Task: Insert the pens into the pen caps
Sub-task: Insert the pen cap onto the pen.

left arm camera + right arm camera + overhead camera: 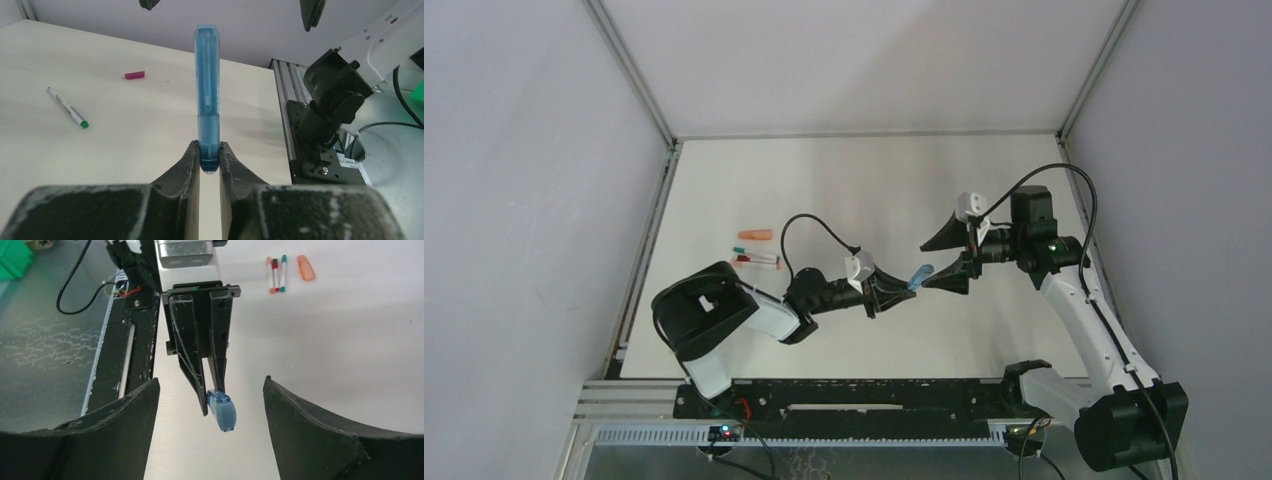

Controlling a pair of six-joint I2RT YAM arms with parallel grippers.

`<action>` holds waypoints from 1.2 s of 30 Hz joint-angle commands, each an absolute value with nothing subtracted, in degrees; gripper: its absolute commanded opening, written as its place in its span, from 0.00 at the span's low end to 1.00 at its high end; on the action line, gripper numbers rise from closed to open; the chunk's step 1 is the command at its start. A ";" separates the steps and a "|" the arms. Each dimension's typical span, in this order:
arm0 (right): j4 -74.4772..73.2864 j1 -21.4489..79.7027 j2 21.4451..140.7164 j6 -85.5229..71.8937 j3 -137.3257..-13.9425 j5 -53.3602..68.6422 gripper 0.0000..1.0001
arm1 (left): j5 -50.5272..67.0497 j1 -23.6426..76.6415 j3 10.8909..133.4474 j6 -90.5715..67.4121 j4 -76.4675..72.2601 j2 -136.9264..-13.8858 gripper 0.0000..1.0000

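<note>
Overhead, the left gripper [892,290] is seen above the middle of the table [844,180], its fingers clamped on the light blue cap [919,275], which is held clear of the surface and pointed toward the right gripper [946,260]; the latter's fingers are spread wide, one to each side of the cap's free end, touching nothing; three pens [757,260] are laid side by side near the left edge, with a salmon-orange cap [754,236] just beyond them toward the far edge. From the left wrist, the blue cap is shown upright between the two pads, gripped at its lower end; a green-tipped pen [67,106] and a magenta cap [134,75] are seen lying apart on the surface. From the right wrist, the wide gap between its own fingers is shown, the cap's free end being framed in it without contact.
</note>
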State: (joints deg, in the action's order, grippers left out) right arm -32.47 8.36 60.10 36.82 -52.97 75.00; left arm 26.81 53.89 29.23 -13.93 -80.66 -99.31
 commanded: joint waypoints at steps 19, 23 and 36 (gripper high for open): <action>-46.14 12.49 64.34 53.35 -57.39 70.24 0.48 | 29.66 54.23 25.60 -10.81 -83.92 -95.19 0.00; -47.29 14.45 64.89 54.82 -57.54 69.37 0.29 | 29.93 54.23 25.66 -10.81 -83.85 -95.16 0.00; -52.49 24.98 75.64 56.31 -60.34 63.44 0.08 | 27.77 52.10 22.98 -12.28 -84.46 -91.56 0.00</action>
State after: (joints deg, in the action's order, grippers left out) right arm -49.08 22.41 73.34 56.36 -59.61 65.69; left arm 30.02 53.36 23.14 -12.47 -78.15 -96.09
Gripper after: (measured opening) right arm 0.239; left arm 0.189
